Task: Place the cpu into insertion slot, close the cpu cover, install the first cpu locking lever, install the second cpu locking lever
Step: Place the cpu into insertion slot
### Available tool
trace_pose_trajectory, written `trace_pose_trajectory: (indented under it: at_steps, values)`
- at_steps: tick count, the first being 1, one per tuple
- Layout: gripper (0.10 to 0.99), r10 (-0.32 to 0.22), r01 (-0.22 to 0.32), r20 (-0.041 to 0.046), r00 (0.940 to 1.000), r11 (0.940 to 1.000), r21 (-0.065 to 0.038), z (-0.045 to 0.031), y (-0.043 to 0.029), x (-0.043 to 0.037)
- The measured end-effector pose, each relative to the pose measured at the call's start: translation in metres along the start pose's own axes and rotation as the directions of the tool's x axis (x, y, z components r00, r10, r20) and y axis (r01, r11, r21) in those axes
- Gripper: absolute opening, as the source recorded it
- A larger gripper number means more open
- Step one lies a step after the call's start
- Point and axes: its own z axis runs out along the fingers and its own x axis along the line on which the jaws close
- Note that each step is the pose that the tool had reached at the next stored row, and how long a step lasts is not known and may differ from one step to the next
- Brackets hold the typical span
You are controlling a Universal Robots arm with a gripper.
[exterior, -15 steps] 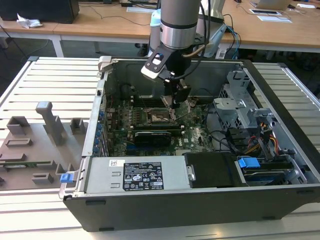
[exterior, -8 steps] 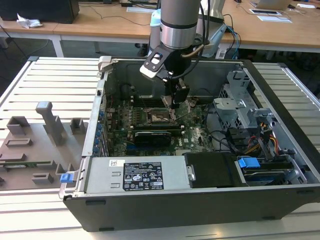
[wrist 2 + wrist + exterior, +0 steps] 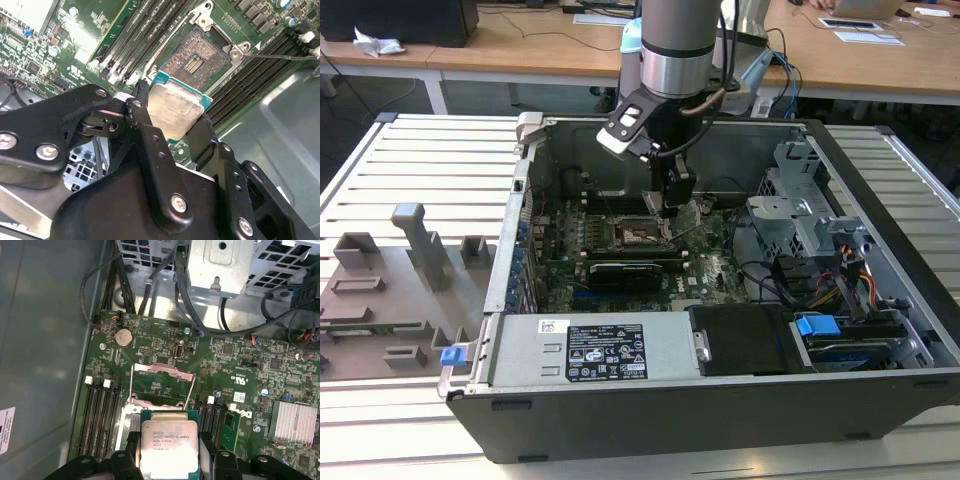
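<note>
Step in hand: placing of the cpu [image 3: 180, 105] into the insertion slot [image 3: 197, 57].

The gripper [image 3: 677, 205] hung inside the open computer case [image 3: 650, 410], above the motherboard [image 3: 150, 345]; its two fingers [image 3: 142, 120] were drawn in only as far as the chip's width and pinched the cpu by opposite edges, metal top toward the wrist.

The cpu was not seated. In the second wrist view it sat clear of the slot, whose brownish pin field lay fully exposed just beyond the chip. The cpu cover [image 3: 162, 371] stood swung open past the slot.

Judgement on doing this well:
- the chip ought to be kept level and its edges squared to the slot's frame before any descent;
- it ought to come down straight, with no sideways slide, since the pins looked easily bent;
- the grip ought to be loosed only once the chip lies flush all round;
- the fingers ought to stay clear of the raised cover and the thin locking lever [image 3: 280, 56].

Count:
- cpu, one; insertion slot, one; cpu cover, one;
- locking lever, one plainly seen; a second could not be made out with certainty;
- gripper fingers, two;
- banks of memory slots [image 3: 102, 415], two, one either side of the slot.
</note>
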Motion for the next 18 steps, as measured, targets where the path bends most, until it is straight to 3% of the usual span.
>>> trace_pose_trajectory:
  at_steps: [10,18]
  values:
    - [0.545,0.106,-0.106,0.0058,0.9944,0.9944,-0.001,0.0003,0.0000,0.0000]
    - [0.545,0.109,-0.109,0.0060,0.9941,0.9941,-0.001,0.0003,0.0000,0.0000]
